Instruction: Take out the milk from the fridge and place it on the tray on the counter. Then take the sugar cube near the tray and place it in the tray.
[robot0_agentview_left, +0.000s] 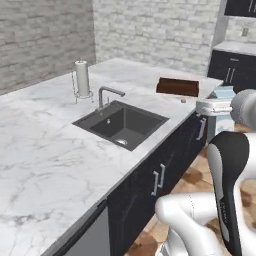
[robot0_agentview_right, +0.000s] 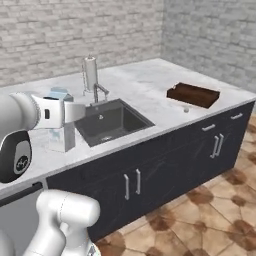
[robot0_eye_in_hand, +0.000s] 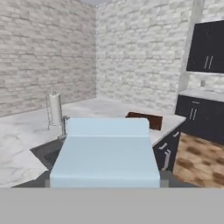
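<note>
Two steps make up this job, and the first is in hand — the milk (robot0_eye_in_hand: 105, 153) is out of the fridge and riding in the claw (robot0_agentview_right: 62, 112), not yet set down. The hand view shows the pale blue carton close up, its gabled top toward the camera, sitting between the finger tips; in the right base view the carton hangs from the white hand over the counter (robot0_agentview_right: 145, 85), left of the sink (robot0_agentview_right: 112, 122). I judge the claw to be closed partway on the carton, jaws spread to the carton's width.

The tray (robot0_agentview_right: 193, 94) lies well apart from the carton, on the far side of the sink near the counter's front edge. The sugar cube (robot0_agentview_right: 186, 109) sits just beside the tray on the marble, toward the front edge.

Next, by my reading, the arm must carry the carton across past the sink, bring it over the tray's floor, lower it upright and only then let go — clearing the low rim and not nudging the cube.
</note>
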